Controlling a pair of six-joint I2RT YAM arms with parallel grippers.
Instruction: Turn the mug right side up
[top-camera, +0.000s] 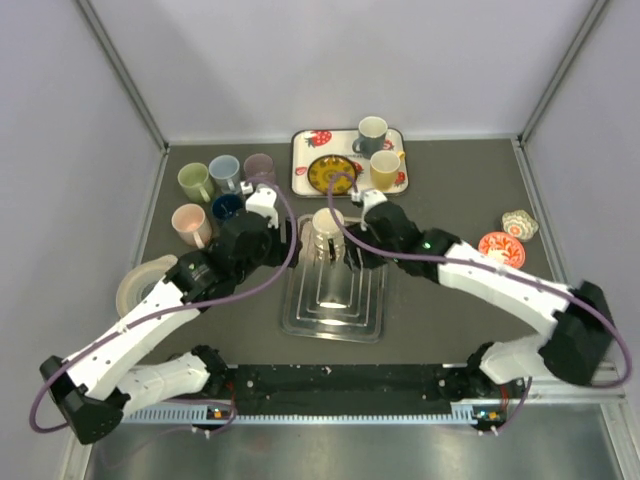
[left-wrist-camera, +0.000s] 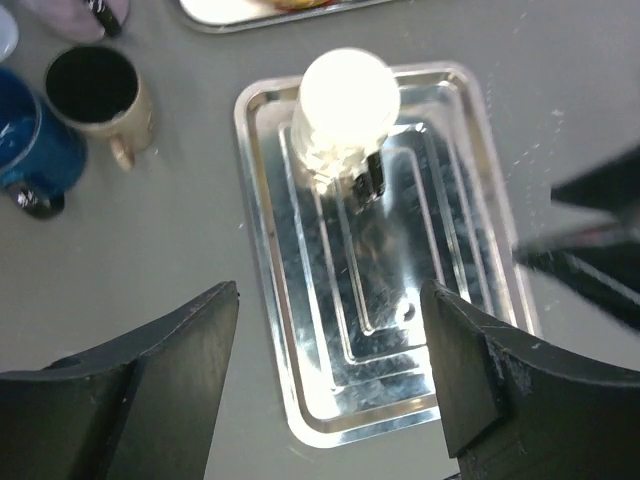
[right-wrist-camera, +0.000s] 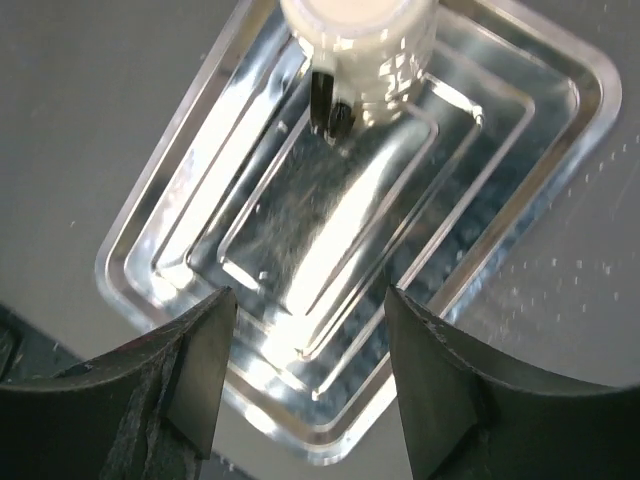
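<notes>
**Mug stands between both pincers, handle facing you**

From above, the mug (top-camera: 328, 232) stands on end at the far end of the steel tray (top-camera: 298, 322) in the middle of the desk (top-camera: 450, 190). Its long axis is vertical. The left pincer (top-camera: 288, 238) is just beside it on the left and the right pincer (top-camera: 357, 250) just beside it on the right. The right arm is nearer.

In the left wrist view, the mug (left-wrist-camera: 340, 100) lies straight ahead of the left pincer (left-wrist-camera: 330, 370) and apart from it. Its jaws are spread wide with only bare tray (left-wrist-camera: 262, 250) between them. The dark handle (left-wrist-camera: 368, 180) points back toward the camera, slightly right. Glare washes out the mug's top, so you cannot tell rim from base here.

In the right wrist view, the mug (right-wrist-camera: 365, 40) sits ahead at the top edge. The right pincer (right-wrist-camera: 310, 370) is also spread and holds nothing. The handle (right-wrist-camera: 332, 105) points toward it, slightly left.

My judgement: check from above which end is up. If you regrip, either side wall is reachable, since the handle sits in the gap between the arms.
</notes>
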